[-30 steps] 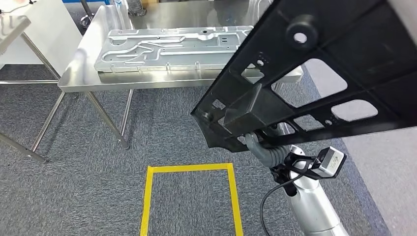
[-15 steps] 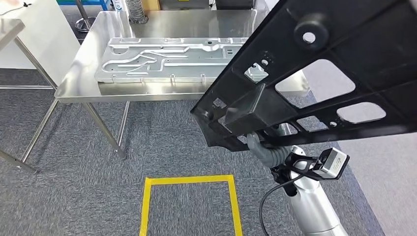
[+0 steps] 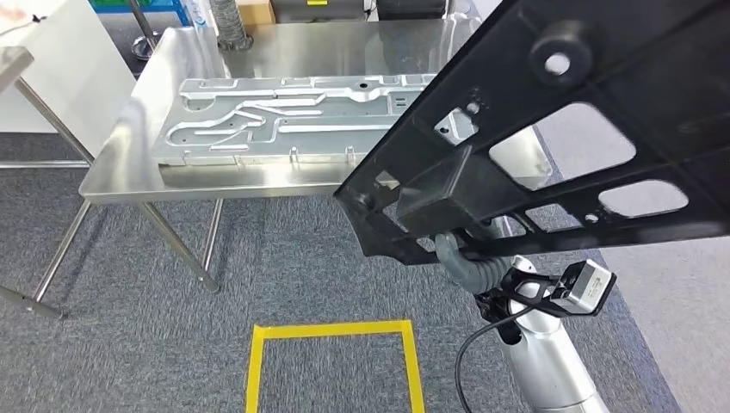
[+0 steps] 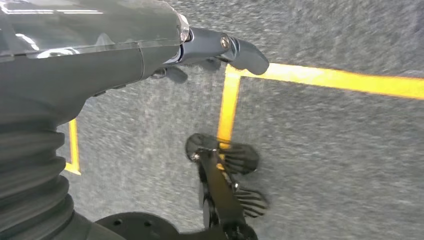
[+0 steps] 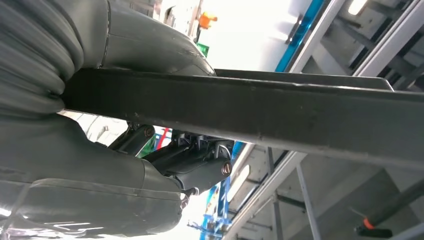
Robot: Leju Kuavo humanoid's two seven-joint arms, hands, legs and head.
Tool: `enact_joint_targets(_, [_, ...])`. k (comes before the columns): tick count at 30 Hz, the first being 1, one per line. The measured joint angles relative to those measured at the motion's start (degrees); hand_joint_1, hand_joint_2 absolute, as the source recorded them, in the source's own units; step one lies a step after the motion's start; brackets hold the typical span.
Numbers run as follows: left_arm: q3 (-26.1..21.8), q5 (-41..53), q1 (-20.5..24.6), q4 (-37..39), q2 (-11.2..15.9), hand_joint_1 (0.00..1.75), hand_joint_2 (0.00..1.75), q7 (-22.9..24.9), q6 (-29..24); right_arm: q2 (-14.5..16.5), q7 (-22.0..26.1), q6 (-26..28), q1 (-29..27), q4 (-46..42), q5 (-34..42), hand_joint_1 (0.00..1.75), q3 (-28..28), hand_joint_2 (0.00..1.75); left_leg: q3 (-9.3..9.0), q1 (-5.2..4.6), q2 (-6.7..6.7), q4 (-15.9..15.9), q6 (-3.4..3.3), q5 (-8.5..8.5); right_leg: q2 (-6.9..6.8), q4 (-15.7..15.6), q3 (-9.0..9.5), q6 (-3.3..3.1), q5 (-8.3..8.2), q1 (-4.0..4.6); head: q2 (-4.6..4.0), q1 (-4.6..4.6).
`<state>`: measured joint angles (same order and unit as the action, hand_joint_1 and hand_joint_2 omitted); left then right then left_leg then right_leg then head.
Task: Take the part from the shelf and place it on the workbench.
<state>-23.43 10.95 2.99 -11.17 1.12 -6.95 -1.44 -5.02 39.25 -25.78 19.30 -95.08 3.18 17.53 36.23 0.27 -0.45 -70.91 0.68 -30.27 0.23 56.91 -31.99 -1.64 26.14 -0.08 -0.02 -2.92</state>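
Black part [image 3: 585, 129], a big flat plastic frame with cut-out windows and a round boss, is up in the air on the right, tilted, its near-left corner hanging over the carpet just short of the counter [image 3: 129, 163]. Right robot hand [image 5: 150, 150] is clamped on its edge, thumb on one face and dark fingers [image 5: 200, 160] curled against the other. Right arm [image 3: 542, 361] rises under the frame from the near right. On the steel counter, far left, lies a silver metal plate [image 3: 284, 120] with routed channels. Left robot hand [image 4: 125, 50] hangs over the grey carpet, holding nothing, fingers loosely apart, above a yellow tape square [image 3: 331, 329] on the floor.
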Motion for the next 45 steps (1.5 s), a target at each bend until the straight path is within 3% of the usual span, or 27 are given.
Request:
enact_joint_targets(2, [-0.1, -0.1, -0.2, 0.0, 0.0, 0.0, 1.75, 0.1, -0.1, 0.1, 0.0, -0.1, -0.4, 0.0, 0.0, 1.75, 0.0, 1.75, 4.06, 0.29, 0.03, -3.4, 0.37, -3.42, 0.1, 0.0, 1.3, 0.06, 1.2, -0.11, 0.0, -0.01])
enact_joint_targets(3, [-0.1, -0.2, -0.4, 0.0, 0.0, 0.0, 1.75, 0.1, -0.1, 0.1, 0.0, -0.2, -0.5, 0.0, 0.0, 1.75, 0.0, 1.75, 4.97, 0.41, 0.07, -2.8, 0.51, -4.23, 0.17, 0.0, 2.11, 0.15, 1.87, -0.18, 0.0, -0.01])
enact_joint_targets(4, [-0.2, -0.2, -0.5, 0.0, 0.0, 0.0, 1.75, 0.2, -0.2, 0.1, 0.1, -0.3, -0.7, 0.0, 0.1, 1.75, 0.0, 1.75, 5.08, 0.51, 0.11, -0.6, 0.61, -3.63, 0.24, 0.0, 3.03, 0.3, 2.61, -0.25, 0.0, -0.01])
enact_joint_targets(5, [-0.3, -0.3, -0.6, 0.0, 0.0, 0.0, 1.75, 0.3, -0.2, 0.1, 0.1, -0.4, -0.7, 0.0, 0.2, 1.75, 0.0, 1.75, 4.64, 0.58, 0.17, 2.8, 0.63, -1.45, 0.26, 0.0, 3.97, 0.48, 3.38, -0.3, 0.0, 0.0])
enact_joint_targets(8, [-0.6, -0.6, -0.7, 0.0, 0.0, 0.0, 1.75, 0.5, -0.3, 0.2, 0.2, -0.8, -0.7, 0.0, 0.4, 1.75, 0.0, 1.75, 3.13, 0.4, 0.38, 11.2, 0.12, 8.06, 0.36, -0.1, 6.17, 1.37, 5.61, -0.19, 0.0, 0.0])
enact_joint_targets(9, [-0.7, -0.6, -0.7, 0.0, 0.0, 0.0, 1.75, 0.6, -0.4, 0.2, 0.2, -0.9, -0.7, 0.0, 0.4, 1.75, 0.0, 1.75, 2.8, 0.32, 0.38, 12.0, -0.22, 9.3, 0.42, -0.2, 6.71, 1.78, 5.99, -0.11, 0.0, 0.01])
enact_joint_targets(11, [-0.9, -0.6, -0.6, 0.0, -0.1, 0.0, 1.75, 0.5, -0.4, 0.3, 0.3, -1.0, -0.6, -0.2, 0.6, 1.75, 0.0, 1.75, 1.68, 0.32, 0.21, 12.3, -1.03, 8.78, 0.45, 1.0, 6.79, 2.57, 5.54, -0.1, 0.0, 0.0])
enact_joint_targets(12, [-1.1, -0.6, -0.5, 0.0, -0.1, 0.0, 1.75, 0.5, -0.4, 0.3, 0.3, -1.0, -0.5, -0.3, 0.7, 1.75, 0.0, 1.75, 1.0, 0.41, 0.15, 12.5, -1.43, 8.4, 0.39, 3.2, 5.9, 2.87, 4.72, -0.15, 0.0, 0.01])
enact_joint_targets(14, [-1.3, -0.6, -0.5, 0.0, -0.2, 0.0, 1.75, 0.3, -0.4, 0.3, 0.4, -1.0, -0.5, -0.4, 0.9, 1.75, 0.0, 1.75, -0.48, 0.49, 0.07, 12.9, -1.98, 7.5, 0.23, 9.8, 1.66, 3.24, 4.25, -0.28, 0.0, 0.01])
enact_joint_targets(15, [-1.4, -0.6, -0.5, 0.0, -0.2, 0.0, 1.75, 0.3, -0.4, 0.3, 0.4, -1.0, -0.6, -0.3, 1.0, 1.75, 0.0, 1.75, -1.17, 0.47, 0.04, 13.0, -2.14, 6.91, 0.16, 13.3, -1.07, 3.38, 5.37, -0.31, 0.0, 0.02])
enact_joint_targets(17, [-1.5, -0.6, -0.5, 0.0, -0.2, 0.0, 1.75, 0.2, -0.4, 0.3, 0.5, -1.0, -1.0, -0.3, 1.0, 1.75, 0.0, 1.75, -2.66, 0.41, -0.1, 13.1, -2.25, 5.53, 0.12, 17.2, -5.83, 3.57, 9.71, -0.31, 0.0, 0.02])
enact_joint_targets(18, [-1.6, -0.6, -0.6, 0.0, -0.2, 0.0, 1.75, 0.2, -0.5, 0.3, 0.5, -0.9, -1.2, -0.3, 1.0, 1.75, 0.0, 1.75, -3.55, 0.38, -0.19, 13.1, -2.27, 4.79, 0.11, 17.0, -7.2, 3.58, 11.34, -0.3, 0.0, 0.02])
enact_joint_targets(19, [-1.6, -0.6, -0.7, 0.0, -0.2, 0.0, 1.75, 0.2, -0.5, 0.3, 0.5, -0.9, -1.3, -0.3, 1.0, 1.75, 0.0, 1.75, -4.53, 0.31, -0.27, 13.1, -2.27, 4.01, 0.1, 15.5, -7.84, 3.46, 11.6, -0.26, 0.0, 0.02])
enact_joint_targets(20, [-1.7, -0.6, -0.7, 0.0, -0.2, 0.0, 1.75, 0.2, -0.6, 0.3, 0.5, -0.9, -1.4, -0.3, 1.0, 1.75, -0.1, 1.75, -5.57, 0.21, -0.33, 13.1, -2.24, 3.23, 0.09, 12.7, -7.87, 3.17, 9.94, -0.15, 0.0, 0.02])
enact_joint_targets(23, [-1.9, -0.6, -0.7, 0.0, -0.5, 0.0, 1.75, 0.2, -0.7, 0.4, 0.6, -1.2, -1.9, -0.4, 1.4, 1.75, -0.5, 1.75, -8.1, -0.21, -0.35, 13.2, -1.78, 0.82, -0.02, 3.2, -7.19, 1.53, -1.92, 0.59, 0.0, 0.01])
enact_joint_targets(24, [-2.0, -0.6, -0.7, 0.0, -0.6, 0.0, 1.75, 0.2, -0.7, 0.6, 0.6, -1.5, -2.1, -0.6, 1.9, 1.75, -0.8, 1.75, -8.74, -0.32, -0.31, 13.2, -1.52, 0.28, 0.1, 1.8, -6.98, 1.1, -4.29, 0.73, 0.0, 0.02])
enact_joint_targets(27, [-2.2, -0.4, -0.6, 0.0, -0.5, 0.0, 1.75, 0.2, -0.8, 1.4, 0.6, -2.4, -2.2, -1.5, 3.0, 1.75, -1.6, 1.75, -8.8, -0.43, -0.08, 10.9, -0.53, 0.82, 0.85, 0.9, -5.3, 0.29, -4.11, 0.44, 0.0, 0.02])
enact_joint_targets(29, [-2.5, -0.2, -0.4, 0.0, -0.5, 0.0, 1.75, 0.2, -0.9, 1.8, 0.6, -2.8, -2.2, -2.0, 3.2, 1.75, -2.1, 1.75, -5.61, -0.28, 0.03, 5.1, 0.04, 1.22, 1.13, 0.4, -3.72, -0.28, -3.39, 0.17, 0.0, 0.01])
enact_joint_targets(30, [-2.7, -0.2, -0.3, 0.0, -0.5, 0.0, 1.75, 0.2, -1.0, 1.9, 0.6, -2.8, -2.3, -2.1, 3.1, 1.75, -2.3, 1.75, -3.31, -0.15, 0.06, 1.5, 0.31, 0.23, 1.24, 0.3, -3.04, -0.43, -2.88, 0.13, 0.0, 0.01])
enact_joint_targets(32, [-2.9, -0.1, -0.3, 0.0, -0.4, 0.0, 1.75, 0.2, -1.2, 2.1, 0.6, -2.6, -2.3, -2.1, 2.8, 1.75, -2.5, 1.75, 1.02, 0.04, 0.08, -3.4, 0.73, -3.96, 1.54, 0.2, -1.74, -0.51, -1.76, 0.03, 0.0, 0.01])
enact_joint_targets(33, [-3.0, 0.0, -0.4, 0.0, -0.4, 0.0, 1.75, 0.1, -1.3, 2.2, 0.6, -2.2, -2.4, -2.1, 2.5, 1.75, -2.7, 1.75, 2.34, 0.13, 0.09, -3.8, 0.82, -5.82, 1.71, 0.2, -1.01, -0.46, -1.19, -0.02, 0.0, 0.01])
enact_joint_targets(34, [-3.1, 0.1, -0.5, 0.0, -0.4, 0.0, 1.75, -0.1, -1.4, 2.3, 0.6, -1.5, -2.4, -2.2, 2.1, 1.75, -2.8, 1.75, 2.92, 0.2, 0.09, -2.7, 0.82, -6.29, 1.87, 0.2, -0.21, -0.39, -0.57, -0.05, 0.0, 0.0])
enact_joint_targets(35, [-3.2, 0.2, -0.5, 0.0, -0.4, 0.0, 1.75, -0.3, -1.4, 2.3, 0.6, -0.6, -2.4, -2.2, 1.5, 1.75, -3.1, 1.75, 2.82, 0.27, 0.08, 0.0, 0.76, -4.87, 2.01, 0.2, 0.64, -0.26, 0.07, -0.07, 0.0, -0.01])
enact_joint_targets(38, [-3.8, 0.3, -0.8, 0.0, -0.4, 0.0, 1.75, -0.7, -1.7, 2.6, 0.6, 3.8, -1.7, -1.5, -0.8, 1.75, -4.6, 1.75, 1.59, 0.22, 0.0, 10.4, 0.25, 5.6, 2.26, 0.7, 2.2, 0.42, 1.95, 0.09, 0.0, 0.01])
enact_joint_targets(39, [-4.1, 0.3, -0.8, 0.0, -0.4, 0.0, 1.75, -0.8, -1.8, 2.6, 0.6, 5.1, -1.2, -0.9, -1.6, 1.75, -5.3, 1.75, 1.51, 0.15, -0.03, 12.0, -0.01, 7.81, 2.37, 0.9, 2.25, 0.74, 2.49, 0.17, 0.0, 0.01])
enact_joint_targets(43, [-4.6, 0.3, -0.7, 0.0, -0.5, 0.0, 1.75, -0.9, -2.1, 2.6, 0.5, 6.9, 0.5, 0.9, -2.7, 1.75, -8.3, 1.75, 1.33, 0.26, 0.04, 12.6, -1.21, 8.54, 1.79, 2.0, 2.04, 2.13, 4.33, 0.17, 0.0, 0.02])
enact_joint_targets(45, [-4.8, 0.4, -0.6, 0.0, -0.5, 0.0, 1.75, -0.9, -2.2, 2.6, 0.4, 8.2, 1.2, 1.4, -4.1, 1.75, -8.8, 1.75, 1.02, 0.35, 0.14, 12.8, -1.75, 8.28, 0.76, 7.1, -0.66, 2.82, 6.84, -0.03, 0.0, 0.02])
